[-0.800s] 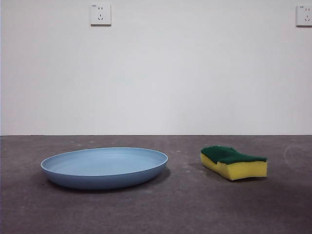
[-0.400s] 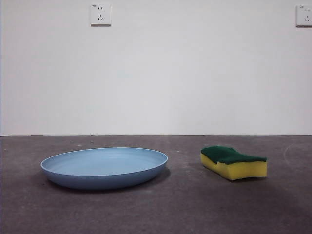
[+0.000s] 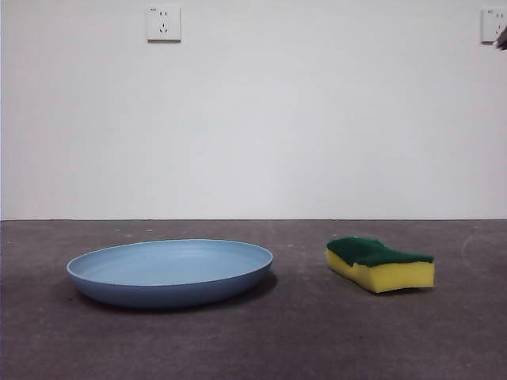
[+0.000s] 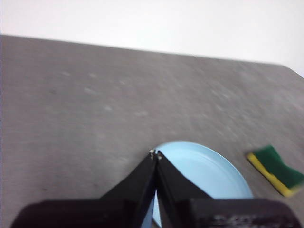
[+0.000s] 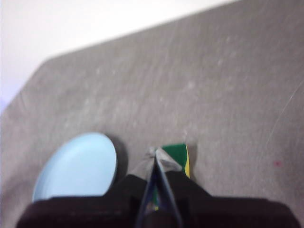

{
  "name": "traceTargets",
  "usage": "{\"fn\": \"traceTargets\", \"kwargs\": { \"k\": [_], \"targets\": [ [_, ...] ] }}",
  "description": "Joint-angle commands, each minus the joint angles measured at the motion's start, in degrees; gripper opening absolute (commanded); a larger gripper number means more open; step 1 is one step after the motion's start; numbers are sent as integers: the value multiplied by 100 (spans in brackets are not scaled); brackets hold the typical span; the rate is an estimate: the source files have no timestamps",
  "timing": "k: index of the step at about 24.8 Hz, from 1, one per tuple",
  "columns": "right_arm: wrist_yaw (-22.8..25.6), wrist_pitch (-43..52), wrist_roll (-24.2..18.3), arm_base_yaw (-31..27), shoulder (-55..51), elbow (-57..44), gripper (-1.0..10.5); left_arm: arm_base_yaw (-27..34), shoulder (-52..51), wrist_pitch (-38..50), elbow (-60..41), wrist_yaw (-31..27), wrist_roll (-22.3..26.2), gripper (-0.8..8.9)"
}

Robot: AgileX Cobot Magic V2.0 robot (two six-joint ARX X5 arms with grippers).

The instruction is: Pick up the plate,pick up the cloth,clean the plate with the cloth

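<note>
The light blue plate lies flat on the grey table at the left of the front view. The cloth, a yellow sponge with a green top, lies to its right, apart from it. My left gripper is shut and empty, high above the near edge of the plate; the sponge shows off to the side. My right gripper is shut and empty, high above the sponge, with the plate beside it. A dark tip shows at the front view's top right corner.
The grey table top ends at a white wall with two sockets. Nothing else stands on the table.
A dark arm tip has come into the top right corner of the front view. The plate and the sponge have not moved.
</note>
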Motion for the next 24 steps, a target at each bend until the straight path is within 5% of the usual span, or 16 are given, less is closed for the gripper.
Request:
{"fn": "traceTargets", "kwargs": {
  "k": [1, 11, 14, 15, 19, 24],
  "targets": [
    [-52, -538, -605, 11, 468, 343, -7, 0, 546, -315, 249, 387, 181, -6],
    [-153, -1458, -979, 11, 1327, 667, 62, -7, 1786, -837, 509, 901, 205, 17],
    [-142, -1451, -977, 11, 1331, 667, 377, -11, 1934, -691, 509, 966, 201, 370],
    [-136, -1453, -975, 11, 1331, 667, 470, -11, 1943, -610, 509, 966, 173, 409],
    [-142, -1456, -918, 11, 1331, 667, 512, -101, 2028, -284, 529, 922, 127, 409],
    [-153, -1478, -866, 11, 1331, 667, 508, -428, 2970, -846, 1285, 114, 380, 408]
  ]
}}
